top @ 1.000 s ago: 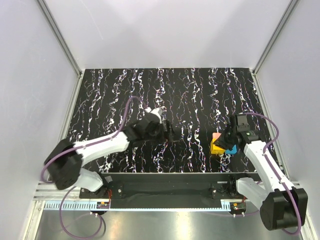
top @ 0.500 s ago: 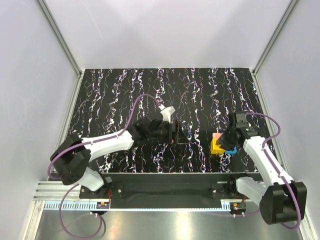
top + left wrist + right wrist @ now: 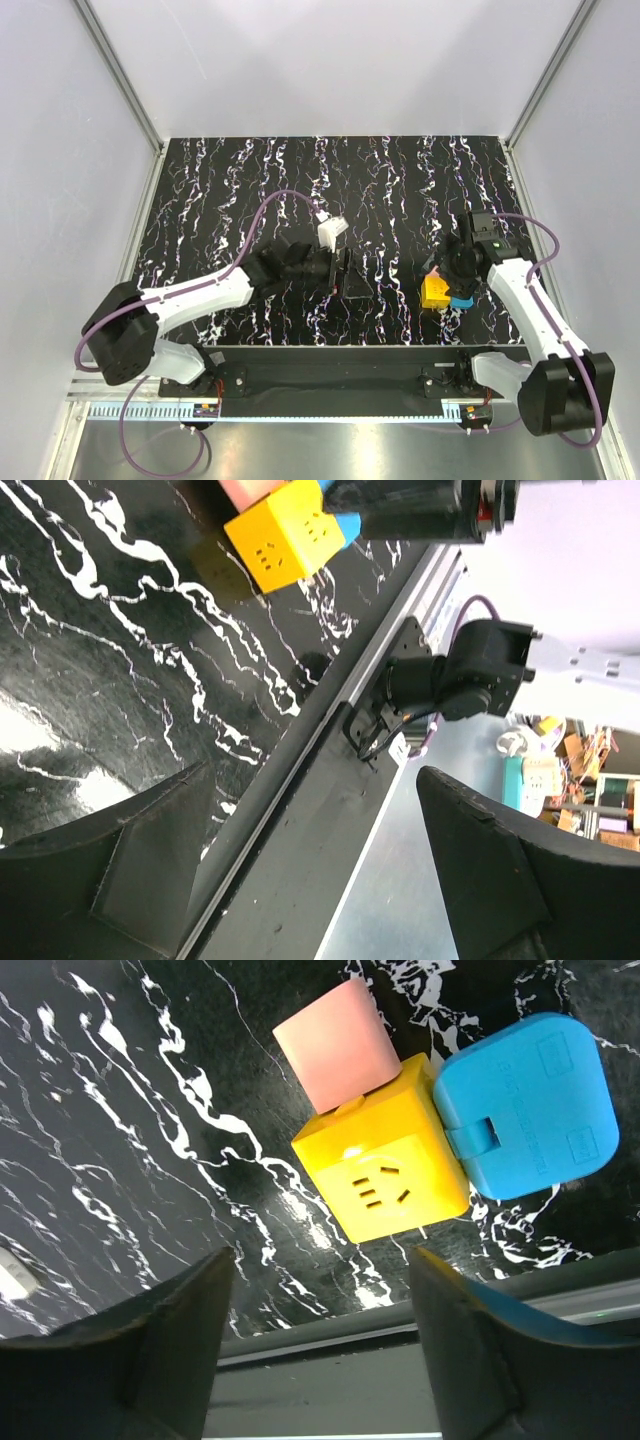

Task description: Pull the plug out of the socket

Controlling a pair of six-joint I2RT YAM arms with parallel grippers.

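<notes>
The socket is a yellow cube point(image 3: 385, 1185) lying on the black marbled table near its front edge, right of centre point(image 3: 435, 292). A pink plug point(image 3: 338, 1046) sits in one of its faces and a blue plug point(image 3: 525, 1105) in the adjoining face. My right gripper point(image 3: 315, 1350) hovers just above the cube point(image 3: 447, 277), open, with nothing between its fingers. My left gripper point(image 3: 350, 275) is open and empty at the table's middle, a hand's width left of the cube. In the left wrist view the cube point(image 3: 290, 542) lies far ahead with the blue plug point(image 3: 345, 525) beside it.
A black rail point(image 3: 340, 365) runs along the table's near edge, just in front of the cube. White walls enclose the table on three sides. The right arm's base point(image 3: 470, 675) shows in the left wrist view.
My right gripper has opened above the socket block, which stays on the table. My left gripper has shifted slightly right and turned at the wrist.
</notes>
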